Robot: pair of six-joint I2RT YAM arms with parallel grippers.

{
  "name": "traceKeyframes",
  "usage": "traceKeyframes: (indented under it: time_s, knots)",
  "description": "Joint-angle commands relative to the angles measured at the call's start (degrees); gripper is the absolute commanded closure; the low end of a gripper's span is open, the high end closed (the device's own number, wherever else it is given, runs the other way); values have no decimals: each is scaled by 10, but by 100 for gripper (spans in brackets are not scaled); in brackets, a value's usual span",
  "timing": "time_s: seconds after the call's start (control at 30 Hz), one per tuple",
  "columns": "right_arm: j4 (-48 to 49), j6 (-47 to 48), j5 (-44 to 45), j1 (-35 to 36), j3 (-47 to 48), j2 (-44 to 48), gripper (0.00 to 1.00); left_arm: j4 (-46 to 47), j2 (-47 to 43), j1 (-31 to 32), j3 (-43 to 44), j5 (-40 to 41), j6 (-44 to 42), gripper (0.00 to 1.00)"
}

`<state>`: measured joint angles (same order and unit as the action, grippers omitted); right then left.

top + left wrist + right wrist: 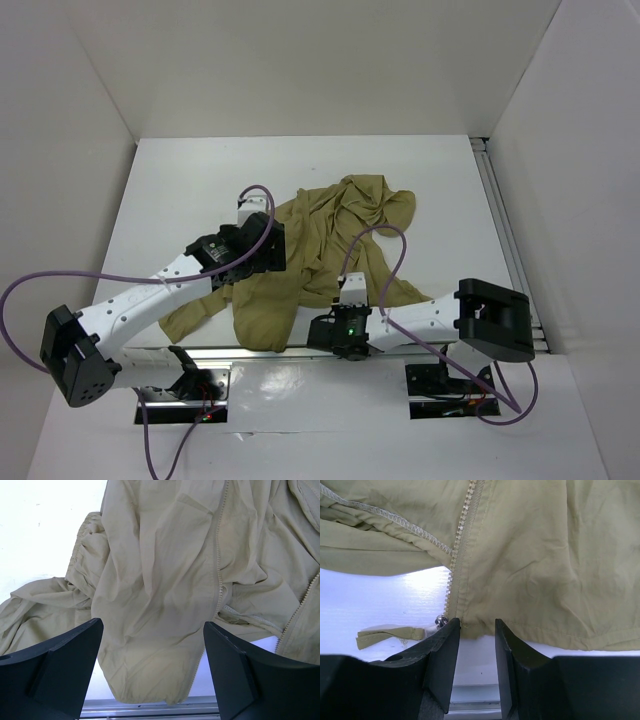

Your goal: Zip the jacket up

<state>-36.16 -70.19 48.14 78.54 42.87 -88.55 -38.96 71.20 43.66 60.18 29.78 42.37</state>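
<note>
Jacket (pixel 330 245): lying crumpled on table (pixel 180 170). Zipper (pixel 462 527) foot sitting just ahead of right gripper (pixel 476 623), teeth running straight away from it. Jaws standing part-spread, pinching nothing. Left gripper (pixel 152 624) hovering wide-spread above.

A white surface (pixel 300 165) lay at the bottom of a plain white enclosure. A back wall (pixel 320 60) rose behind it, and a left wall (pixel 55 150) and a right wall (pixel 585 140) stood at its sides, all bare and matte. A metal rail (pixel 503 225) ran along the surface's right edge, at the foot of the right wall. A metal strip (pixel 150 711) edged the near side. The light was bright and even, with soft shadows; in the right wrist view a bluish-white glare (pixel 420 582) lay on the surface.
</note>
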Motion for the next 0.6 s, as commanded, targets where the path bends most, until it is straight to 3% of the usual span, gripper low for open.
traceKeyframes:
  time_s: [0.0,0.57]
  knots:
    - [28,0,18,-3,10,-10,58,2,2,2,6,11,8,5]
    - [40,-12,-37,-16,-1,-28,60,-3,2,7,12,11,8,5]
